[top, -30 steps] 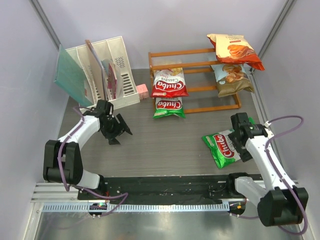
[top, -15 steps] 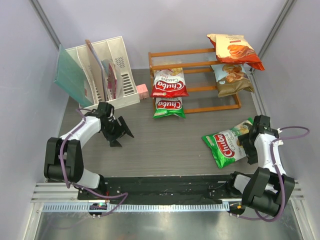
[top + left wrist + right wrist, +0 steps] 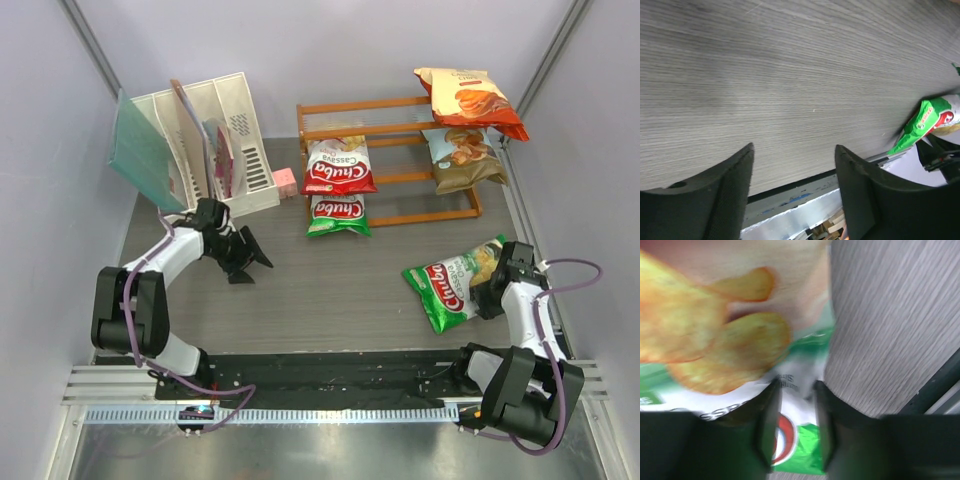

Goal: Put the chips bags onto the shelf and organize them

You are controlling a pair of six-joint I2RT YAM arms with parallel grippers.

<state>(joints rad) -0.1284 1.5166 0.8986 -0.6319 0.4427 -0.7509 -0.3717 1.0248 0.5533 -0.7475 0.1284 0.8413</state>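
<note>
A green chips bag (image 3: 450, 285) lies on the table at the right. My right gripper (image 3: 492, 290) is at its right end, its jaws closing on the bag's edge (image 3: 797, 440); the right wrist view shows the foil bunched between the fingers (image 3: 767, 430). On the shelf (image 3: 400, 105) rest a cream and orange-red bag (image 3: 470, 100), a light-blue and brown bag (image 3: 462, 155) and a red bag (image 3: 338, 166). Another green bag (image 3: 337, 215) leans at the shelf's foot. My left gripper (image 3: 250, 262) hovers open over bare table, nothing between its fingers (image 3: 730, 185).
A white file organizer (image 3: 205, 140) with folders stands at the back left, close behind my left arm. A small pink block (image 3: 286, 181) sits between it and the shelf. In the left wrist view the green bag (image 3: 927, 117) shows far off by the table's near edge.
My right gripper lowered at the green bag's right end and began closing its jaws on the edge. My left gripper shifted slightly right and narrowed a little.
</note>
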